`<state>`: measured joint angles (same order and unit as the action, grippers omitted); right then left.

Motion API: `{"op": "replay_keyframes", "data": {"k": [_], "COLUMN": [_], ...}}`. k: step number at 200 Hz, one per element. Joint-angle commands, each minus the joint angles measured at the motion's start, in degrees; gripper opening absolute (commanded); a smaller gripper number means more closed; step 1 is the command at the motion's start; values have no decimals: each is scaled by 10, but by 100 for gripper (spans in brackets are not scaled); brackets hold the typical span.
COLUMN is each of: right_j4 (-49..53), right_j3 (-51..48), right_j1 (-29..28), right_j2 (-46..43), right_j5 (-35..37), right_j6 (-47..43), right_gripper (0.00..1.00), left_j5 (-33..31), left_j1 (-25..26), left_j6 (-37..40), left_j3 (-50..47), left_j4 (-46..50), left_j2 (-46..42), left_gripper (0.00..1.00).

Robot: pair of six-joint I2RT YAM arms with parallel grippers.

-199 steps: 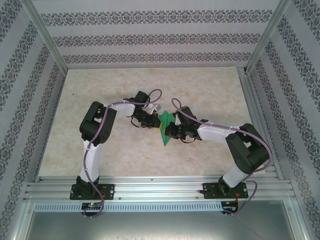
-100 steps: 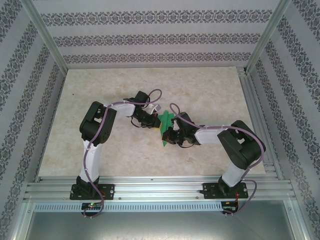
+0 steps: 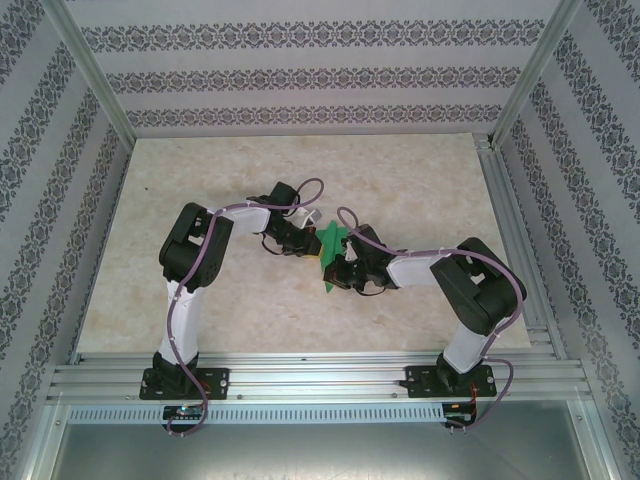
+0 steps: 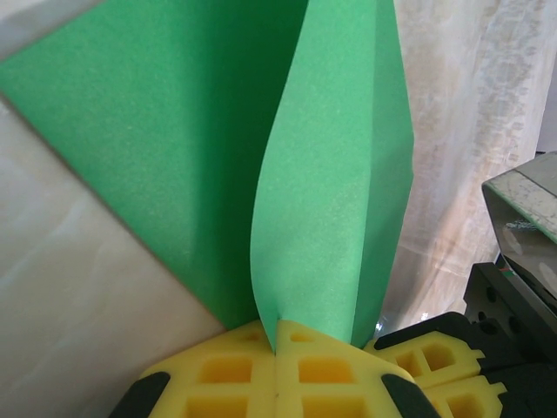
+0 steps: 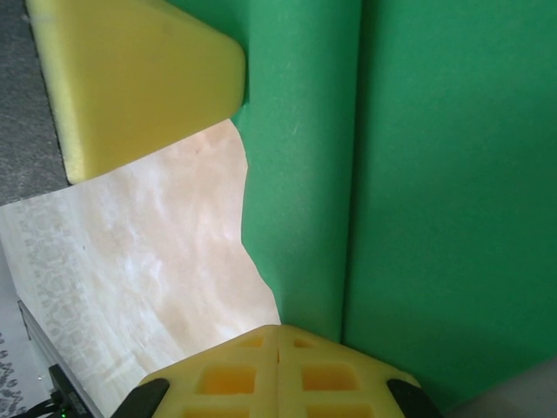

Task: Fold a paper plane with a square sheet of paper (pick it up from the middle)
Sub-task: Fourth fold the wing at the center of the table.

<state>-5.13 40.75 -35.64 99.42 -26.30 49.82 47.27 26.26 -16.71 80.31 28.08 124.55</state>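
Note:
The square sheet of paper [image 3: 331,240] is bright green and folded into a slim pointed dart, the paper plane, at mid-table between both grippers. My left gripper [image 3: 312,246] is shut on the paper's left side. In the left wrist view a curved green flap [image 4: 331,200] runs into the seam of its yellow pads [image 4: 275,348]. My right gripper [image 3: 339,272] is shut at a raised fold [image 5: 300,200] of the paper from the right, and the fold's edge meets its pad tips [image 5: 278,344]. The dart's near point [image 3: 328,289] sticks out below the right gripper.
The marble-look tabletop [image 3: 420,180] is walled by patterned panels, with a metal rail [image 3: 300,375] along the near edge. The left gripper's yellow pad [image 5: 139,78] shows in the right wrist view. The right gripper's pads [image 4: 435,366] sit close beside the left ones.
The right arm has folded in toward the left, and its gripper has slid a little nearer along the paper toward the dart's near point. The left arm and the paper hold still.

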Motion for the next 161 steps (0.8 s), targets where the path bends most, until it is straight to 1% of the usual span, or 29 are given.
{"op": "replay_keyframes", "data": {"k": [1,22,39,61,116,161], "right_j4": [56,41,40,36,18,6], "right_j3": [4,12,12,6,-12,-20], "right_j1": [-6,-8,-8,-9,-27,-28], "right_j2": [-1,-28,-50,-58,-20,17], "right_j5": [34,13,9,2,3,11], "right_j6": [-22,-15,-11,-8,11,13], "right_gripper": [6,8,7,7,6,6], "left_j5": [-32,-32,-32,-32,-31,-31], "left_j1": [-6,-7,-7,-7,-7,-7], "left_j6": [19,19,19,19,20,19], "left_j3": [2,4,3,4,3,4], "left_j4": [24,26,28,27,28,29], "left_j2": [26,27,27,26,27,27], "left_gripper": [1,1,1,1,1,1]}}
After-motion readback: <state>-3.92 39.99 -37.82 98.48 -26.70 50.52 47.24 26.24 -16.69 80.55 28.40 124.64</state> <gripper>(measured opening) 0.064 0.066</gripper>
